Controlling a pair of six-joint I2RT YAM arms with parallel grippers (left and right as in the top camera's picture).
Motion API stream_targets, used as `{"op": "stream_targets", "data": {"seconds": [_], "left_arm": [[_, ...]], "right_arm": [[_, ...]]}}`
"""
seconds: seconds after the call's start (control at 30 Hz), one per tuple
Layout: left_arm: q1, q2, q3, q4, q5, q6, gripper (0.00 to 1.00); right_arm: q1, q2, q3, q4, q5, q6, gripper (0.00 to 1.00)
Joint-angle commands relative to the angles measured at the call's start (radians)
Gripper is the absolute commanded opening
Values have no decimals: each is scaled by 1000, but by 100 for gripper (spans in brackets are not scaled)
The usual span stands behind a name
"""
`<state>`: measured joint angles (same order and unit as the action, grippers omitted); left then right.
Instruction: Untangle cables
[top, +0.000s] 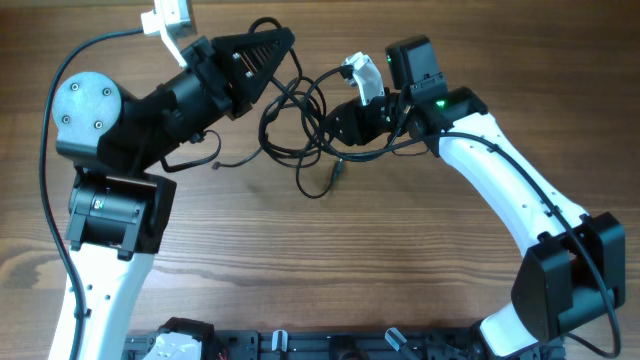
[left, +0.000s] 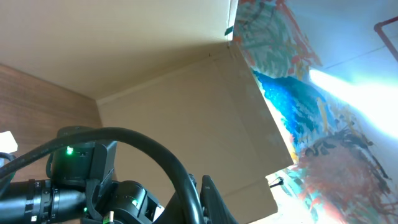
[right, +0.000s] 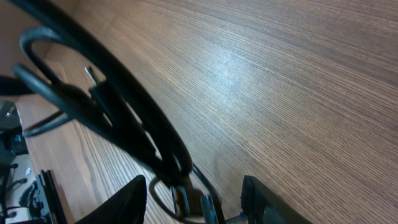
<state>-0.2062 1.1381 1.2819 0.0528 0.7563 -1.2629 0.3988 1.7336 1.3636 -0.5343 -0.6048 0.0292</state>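
Observation:
The thin black cables (top: 298, 120) hang looped together above the wooden table between my two arms. One loose plug end (top: 337, 174) points toward the back. My left gripper (top: 285, 42) is lifted at the back and tapers shut on a cable loop. In the left wrist view that cable (left: 158, 158) arcs into the jaws (left: 208, 205). My right gripper (top: 335, 125) is held lower at the right side of the tangle. Its fingers (right: 196, 202) stand wide apart, with cable strands (right: 137, 124) between them.
A second thin cable end (top: 222, 165) lies beside the left arm. A black rail (top: 300, 345) runs along the front edge. The left wrist view shows a cardboard panel (left: 186, 106) and a colourful painted sheet (left: 311, 93) behind the table.

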Motion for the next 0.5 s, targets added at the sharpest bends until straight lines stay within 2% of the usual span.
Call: {"op": "stream_targets", "data": {"seconds": [0.0, 0.03, 0.13, 0.2, 0.3, 0.37, 0.43, 0.47], "left_arm": [[8, -5, 9, 12, -21, -3, 4], [8, -5, 9, 12, -26, -3, 4], [9, -5, 9, 11, -65, 3, 4], [19, -5, 9, 2, -122, 32, 4], [55, -5, 9, -50, -202, 79, 4], [83, -5, 9, -137, -263, 133, 4], [109, -4, 9, -270, -335, 192, 4], [125, 3, 9, -370, -369, 258, 4]], "right_arm": [[13, 11, 2, -2, 6, 0, 50], [15, 11, 2, -6, 6, 0, 47], [16, 11, 2, -51, 123, 65, 17], [11, 11, 2, -98, 171, 93, 4], [5, 11, 2, -142, 172, 103, 4], [-1, 11, 2, -164, 171, 105, 4], [-16, 11, 2, -200, 167, 106, 4], [-26, 11, 2, -221, 168, 118, 4]]}}
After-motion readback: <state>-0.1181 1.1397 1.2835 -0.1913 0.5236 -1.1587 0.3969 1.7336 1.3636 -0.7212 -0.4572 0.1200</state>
